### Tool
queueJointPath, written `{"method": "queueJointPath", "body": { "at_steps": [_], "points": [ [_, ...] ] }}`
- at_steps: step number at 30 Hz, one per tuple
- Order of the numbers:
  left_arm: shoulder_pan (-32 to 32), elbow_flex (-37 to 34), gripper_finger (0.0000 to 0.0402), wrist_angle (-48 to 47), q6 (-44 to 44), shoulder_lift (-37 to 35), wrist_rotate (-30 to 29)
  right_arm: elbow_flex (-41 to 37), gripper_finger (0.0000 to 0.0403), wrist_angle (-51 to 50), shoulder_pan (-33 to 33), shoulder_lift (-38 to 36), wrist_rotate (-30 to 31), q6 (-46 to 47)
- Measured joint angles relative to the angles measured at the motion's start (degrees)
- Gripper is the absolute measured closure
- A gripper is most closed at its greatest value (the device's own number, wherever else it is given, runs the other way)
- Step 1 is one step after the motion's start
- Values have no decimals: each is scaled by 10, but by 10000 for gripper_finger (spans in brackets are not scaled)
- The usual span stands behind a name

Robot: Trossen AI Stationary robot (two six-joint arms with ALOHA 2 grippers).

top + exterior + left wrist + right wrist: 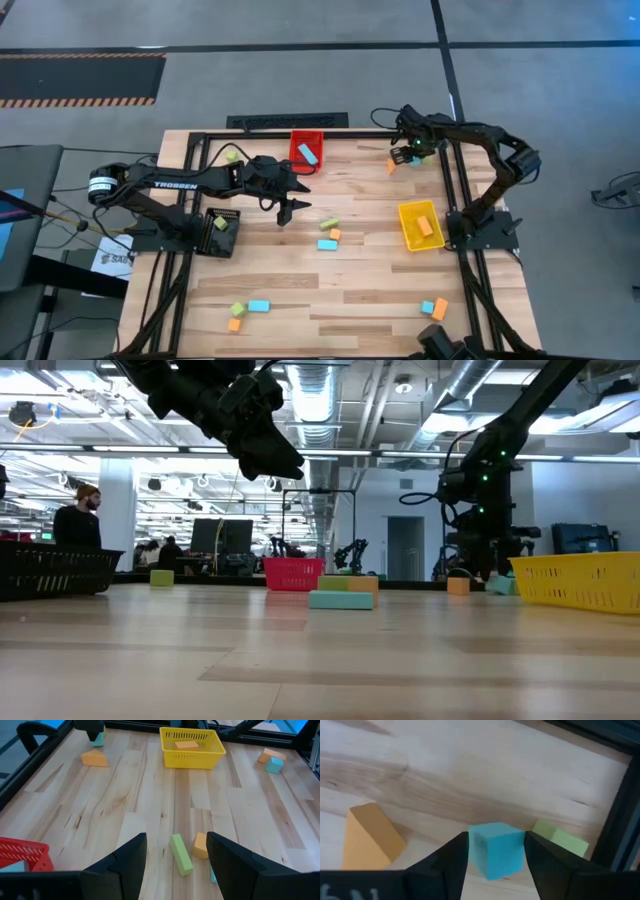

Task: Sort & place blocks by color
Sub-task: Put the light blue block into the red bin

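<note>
Blocks are seen scattered over a wooden worktop (pixel 350 290) as two robot arms are put to sorting them by colour. At the far right corner, the right gripper (pixel 496 870) is lowered over a light-blue cube (pixel 496 849), which is framed closely between its two fingers; the faces appear to be touched or very nearly so, and whether the cube is truly clamped cannot be told. An orange wedge (pixel 370 837) lies just beside the cube on one side, a green block (pixel 561 840) on the other, close to the black frame rail.

The left gripper (pixel 176 865) is held above the middle of the worktop with its fingers partly open and nothing between them. Below it a green bar (pixel 181 854) and an orange block (pixel 201 845) lie touching or nearly so. Already sorted, by the look of it, are a blue block in the red bin (pixel 308 146) and an orange one in the yellow bin (pixel 417 227); a black bin (pixel 222 231) is set near the left arm's base. More blocks (pixel 248 311) are left along the near edge, well apart from both arms.

The pieces are judged light, stiff and smooth, unlikely to be harmed by a drop. The cube is best taken across two flat opposite faces, near its middle; the bar across its short width. The wedge's sloped face is expected to slip.
</note>
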Motion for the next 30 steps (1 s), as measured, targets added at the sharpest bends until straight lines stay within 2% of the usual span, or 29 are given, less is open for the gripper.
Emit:
{"method": "queueJointPath", "body": {
  "at_steps": [11, 30],
  "points": [
    [0, 0, 209, 0, 5, 0, 0, 0, 159, -1, 11, 0, 4, -14],
    [0, 0, 209, 0, 3, 0, 0, 0, 158, -12, 3, 0, -10, -12]
  ]
}}
